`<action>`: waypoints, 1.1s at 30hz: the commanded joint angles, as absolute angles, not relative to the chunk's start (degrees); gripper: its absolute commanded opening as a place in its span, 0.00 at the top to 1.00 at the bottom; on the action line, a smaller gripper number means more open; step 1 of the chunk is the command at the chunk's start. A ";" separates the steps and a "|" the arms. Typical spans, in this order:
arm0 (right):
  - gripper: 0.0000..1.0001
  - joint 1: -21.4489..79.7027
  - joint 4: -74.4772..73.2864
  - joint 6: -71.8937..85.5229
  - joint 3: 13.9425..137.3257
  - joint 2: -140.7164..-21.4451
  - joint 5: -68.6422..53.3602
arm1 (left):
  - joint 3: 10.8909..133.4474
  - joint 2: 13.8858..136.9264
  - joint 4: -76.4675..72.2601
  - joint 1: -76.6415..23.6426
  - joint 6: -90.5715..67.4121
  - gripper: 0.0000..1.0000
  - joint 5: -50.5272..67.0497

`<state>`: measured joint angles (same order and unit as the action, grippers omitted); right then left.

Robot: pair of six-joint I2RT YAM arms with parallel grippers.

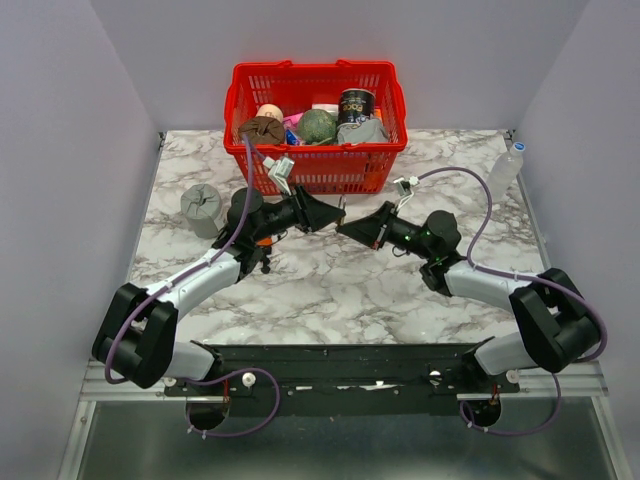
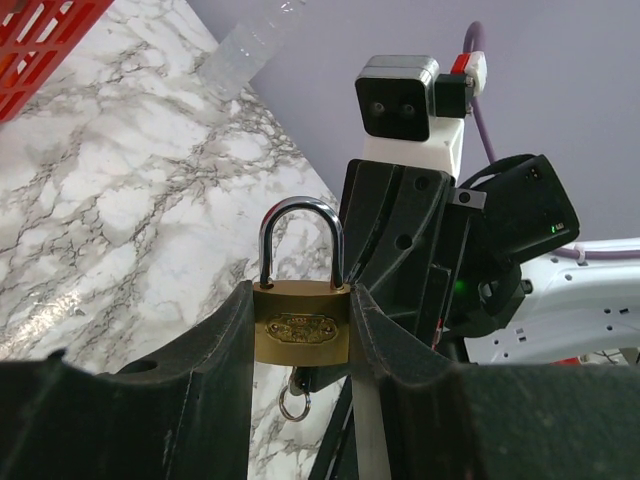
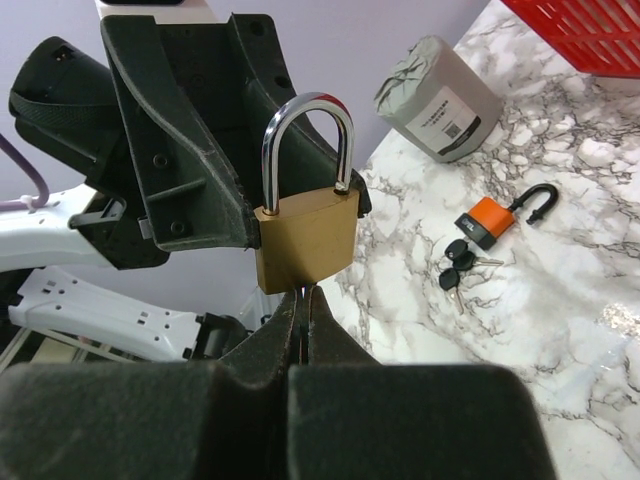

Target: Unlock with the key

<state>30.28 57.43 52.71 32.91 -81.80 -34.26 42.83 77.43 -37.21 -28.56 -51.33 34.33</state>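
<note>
Left gripper (image 2: 302, 298) clamps the brass padlock (image 2: 301, 326) by its side edges, aloft over the marble table (image 3: 560, 300). Right gripper (image 3: 303, 302), jaws together, meets its bottom edge, well apart from the red basket (image 1: 318, 168).

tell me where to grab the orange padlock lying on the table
Probably the orange body, from above, closing across its two sides: it lies flat on the table and is blocky, while the shackle is thin and curved.

A basket (image 1: 316, 150) stands at the desk's (image 1: 330, 290) far edge, canister (image 1: 203, 208) left of it, bottle (image 1: 505, 170) right. A padlock (image 2: 301, 328) sits between left gripper (image 1: 325, 213) and right gripper (image 1: 350, 228) (above mid-desk); the other padlock (image 3: 490, 218) lies with keys (image 3: 458, 268) near the canister.
</note>
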 commanded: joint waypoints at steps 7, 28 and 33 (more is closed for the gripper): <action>0.89 29.62 58.82 49.93 32.52 -80.25 -31.91 | 45.88 72.95 -21.63 -32.52 -43.43 1.00 35.53; 0.31 29.71 27.03 30.87 31.61 -59.70 -30.49 | 46.58 73.83 -14.24 -31.20 -37.27 1.00 38.81; 0.30 29.62 16.45 16.63 37.87 -56.25 -36.37 | 45.53 74.09 -15.03 -31.20 -35.33 1.00 51.49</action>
